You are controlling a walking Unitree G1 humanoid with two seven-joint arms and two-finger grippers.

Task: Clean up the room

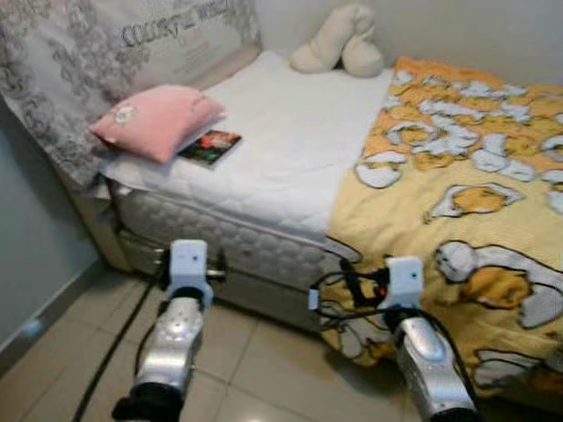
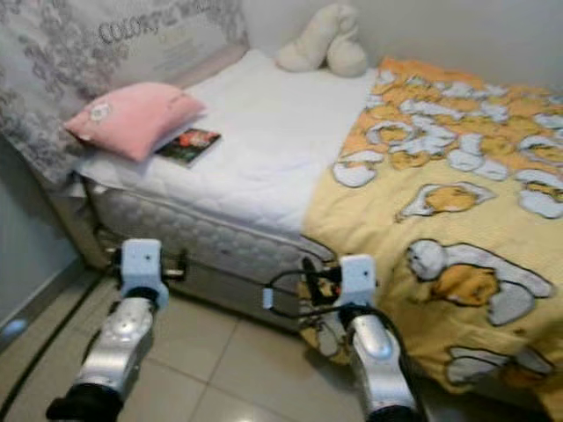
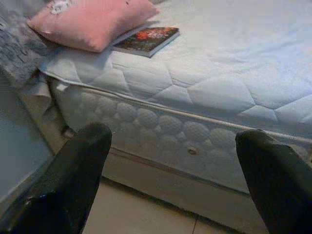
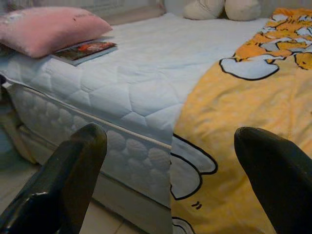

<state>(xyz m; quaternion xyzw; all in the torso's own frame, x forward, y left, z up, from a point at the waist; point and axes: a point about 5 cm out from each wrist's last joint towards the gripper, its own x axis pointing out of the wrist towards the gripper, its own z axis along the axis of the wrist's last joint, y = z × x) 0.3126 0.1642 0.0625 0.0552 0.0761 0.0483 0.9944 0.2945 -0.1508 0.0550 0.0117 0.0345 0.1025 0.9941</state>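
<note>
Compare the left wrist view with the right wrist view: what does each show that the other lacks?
Left wrist: the grey patterned cover hanging down beside the pink pillow, and the left gripper, open. Right wrist: the yellow blanket, the cream plush toy at the wall, and the right gripper, open. Both: the pink pillow, the book tucked partly under it, and the white mattress.

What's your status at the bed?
Left tool and right tool open, empty, short of the mattress. Book tucked partly under pink pillow. Yellow blanket hanging over the side.
</note>
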